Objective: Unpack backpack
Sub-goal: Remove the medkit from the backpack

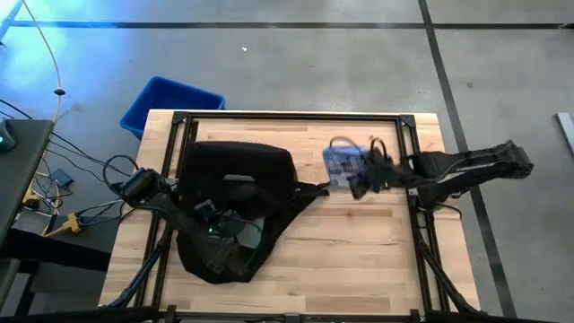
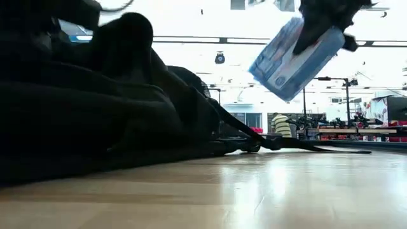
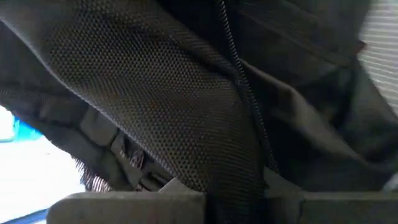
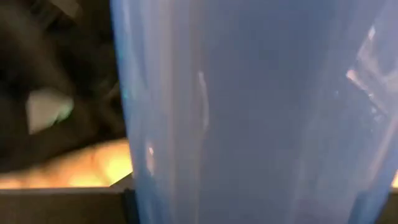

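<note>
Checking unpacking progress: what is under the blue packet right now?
The blue packet hangs in the right gripper, clear of the table; a backpack strap lies on the wood beneath it. The backpack lies beside it, its contents hidden.

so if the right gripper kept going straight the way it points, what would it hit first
Probably the backpack: the right gripper, shut on a blue packet, points left across the table toward it. Depth is unclear, so it might pass above.

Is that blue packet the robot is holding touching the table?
Apart. In the low view the blue packet hangs tilted in the right gripper, with open room visible between it and the table.
</note>
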